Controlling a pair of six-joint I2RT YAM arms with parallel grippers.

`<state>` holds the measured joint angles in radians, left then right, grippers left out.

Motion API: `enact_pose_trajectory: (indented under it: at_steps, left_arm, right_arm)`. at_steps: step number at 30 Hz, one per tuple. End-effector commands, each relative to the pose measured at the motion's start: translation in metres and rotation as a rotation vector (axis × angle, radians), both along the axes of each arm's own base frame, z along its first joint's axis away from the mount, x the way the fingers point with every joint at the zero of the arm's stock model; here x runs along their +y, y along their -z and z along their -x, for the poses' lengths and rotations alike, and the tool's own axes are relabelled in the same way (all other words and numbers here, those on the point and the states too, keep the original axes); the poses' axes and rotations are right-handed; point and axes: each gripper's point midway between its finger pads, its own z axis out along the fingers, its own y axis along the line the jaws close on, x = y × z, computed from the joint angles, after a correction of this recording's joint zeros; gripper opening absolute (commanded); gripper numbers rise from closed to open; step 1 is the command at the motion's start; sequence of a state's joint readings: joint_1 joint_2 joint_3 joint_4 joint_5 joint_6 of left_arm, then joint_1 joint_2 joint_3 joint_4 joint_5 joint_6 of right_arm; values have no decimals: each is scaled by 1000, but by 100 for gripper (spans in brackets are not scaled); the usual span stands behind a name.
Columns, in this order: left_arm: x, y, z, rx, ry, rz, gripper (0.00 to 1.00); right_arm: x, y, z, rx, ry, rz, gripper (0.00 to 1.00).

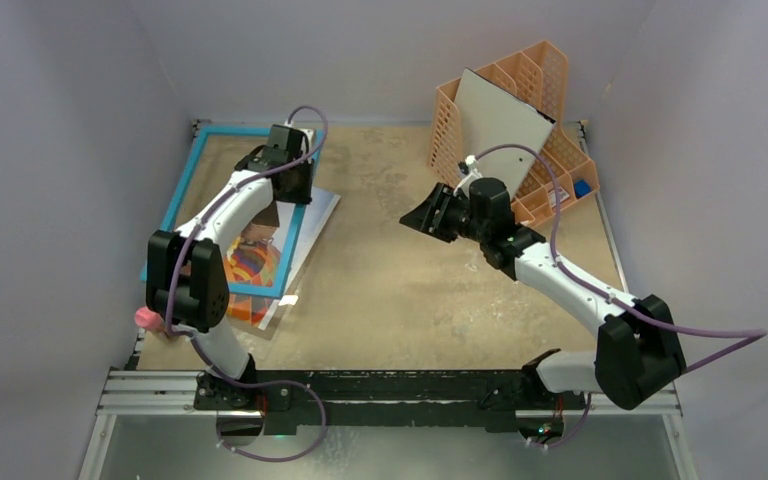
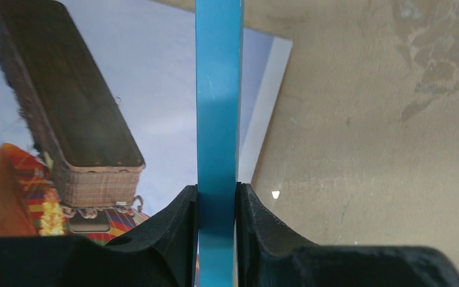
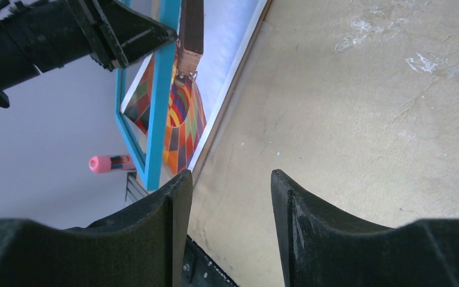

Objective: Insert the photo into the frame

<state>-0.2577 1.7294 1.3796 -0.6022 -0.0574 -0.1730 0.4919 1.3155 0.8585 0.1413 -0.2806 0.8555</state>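
The left gripper (image 2: 217, 192) is clenched on the right rail of the frame (image 2: 218, 107). Its two fingers (image 2: 179, 221) press the blue bar from both sides. The frame is at the left side of the table (image 1: 410, 290), with its long sides going away from the arms. The photo (image 1: 252, 268) is under the frame on the table and is turned a little against it. One white edge sticks out to the right of the rail, and one corner comes out at the near end. Through the frame opening the balloon and its brown basket are seen. The held rail is lifted off the photo. The right gripper (image 3: 232, 179) hangs over the middle of the table, jaws apart, grasping nothing. At the far right stands an orange organiser (image 1: 545, 70) with a pale board (image 1: 500, 120) leaning in it. A pink thing (image 1: 147, 318) lies near the near left corner of the frame.
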Motion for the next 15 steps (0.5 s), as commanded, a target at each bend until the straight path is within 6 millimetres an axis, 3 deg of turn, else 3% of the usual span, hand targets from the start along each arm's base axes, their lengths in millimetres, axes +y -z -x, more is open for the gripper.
enact_pose_trajectory:
  at_steps: [1, 9, 15]
  left_arm:
    - [25, -80, -31, -234, -47, -123, 0]
    - [20, -124, -37, -315, -36, -83, 0]
    - [-10, -158, -28, -343, 17, 98, 0]
  right_arm:
    - [8, -17, 0, -36, -27, -64, 54]
    - [15, -29, 2, -62, -58, -110, 60]
    - [23, -57, 5, -152, -113, -178, 78]
